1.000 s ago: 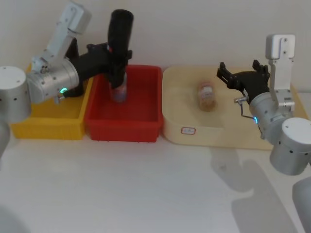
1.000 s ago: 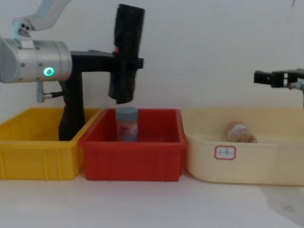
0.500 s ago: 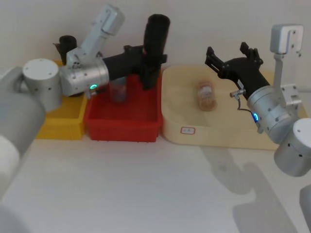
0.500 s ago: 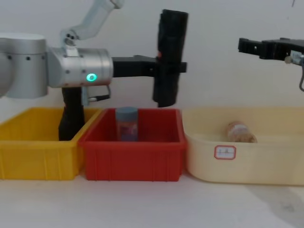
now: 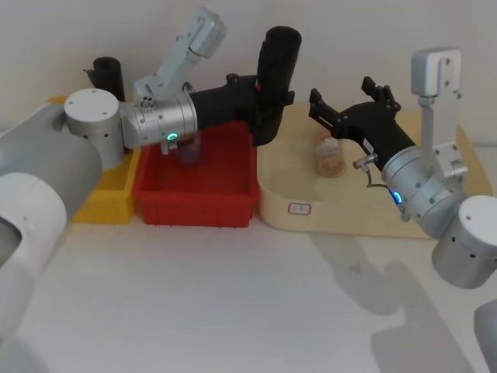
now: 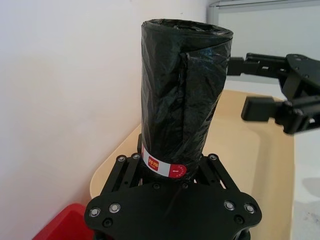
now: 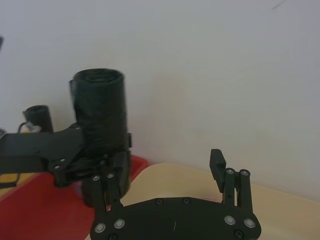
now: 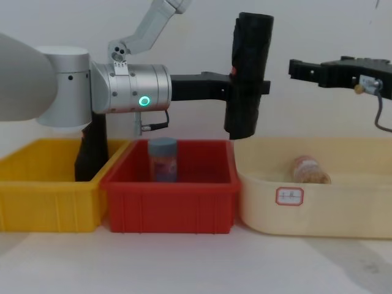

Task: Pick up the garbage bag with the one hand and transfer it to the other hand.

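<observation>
left gripper first: clamped shut around the garbage bag at about mid-height, roll upright at upper centre of the head view, over the edge where red bin meets cream tray. right gripper spread wide and empty, just right of the roll, not touching. to hand over well: bring the open right gripper around the bare upper part, above the left grip, level and square to the roll; close firmly before loosening the left hold; avoid knocking it off upright; beware of slip on what looks like slick plastic.
</observation>
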Available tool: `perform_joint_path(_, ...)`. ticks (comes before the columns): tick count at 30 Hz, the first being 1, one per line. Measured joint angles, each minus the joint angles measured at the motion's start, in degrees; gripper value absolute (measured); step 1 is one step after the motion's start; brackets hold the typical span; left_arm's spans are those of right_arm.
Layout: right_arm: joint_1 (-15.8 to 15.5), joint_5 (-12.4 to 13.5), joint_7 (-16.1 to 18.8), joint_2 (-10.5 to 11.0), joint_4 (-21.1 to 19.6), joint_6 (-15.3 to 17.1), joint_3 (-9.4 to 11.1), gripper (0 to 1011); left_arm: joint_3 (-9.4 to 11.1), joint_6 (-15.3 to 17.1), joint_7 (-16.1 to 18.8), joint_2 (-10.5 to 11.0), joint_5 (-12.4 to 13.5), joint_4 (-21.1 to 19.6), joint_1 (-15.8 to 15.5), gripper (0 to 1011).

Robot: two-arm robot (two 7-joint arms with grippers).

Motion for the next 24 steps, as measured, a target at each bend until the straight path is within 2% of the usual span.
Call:
perform_joint_path(6, 0.45, 0.39, 2.46, 0.61, 0.38, 0.06, -0.58, 1001, 0.48, -1.63, -1.24, -1.15, -0.43, 3.37, -1.62, 390)
perform_joint_path(11, 0.93, 1.71, 4.96, 1.04, 0.43, 0.15, -0.86, 1001, 0.77, -2.55, -1.92, -1.86, -0.66, 5.33, -2.56, 390)
perform_joint_path(24, 2.55, 4.73, 8.49, 1.47, 0.40, -0.16, -0.78, 1001, 1.09, -3.64, -2.72, -2.61, -0.95, 7.53, -3.61, 390)
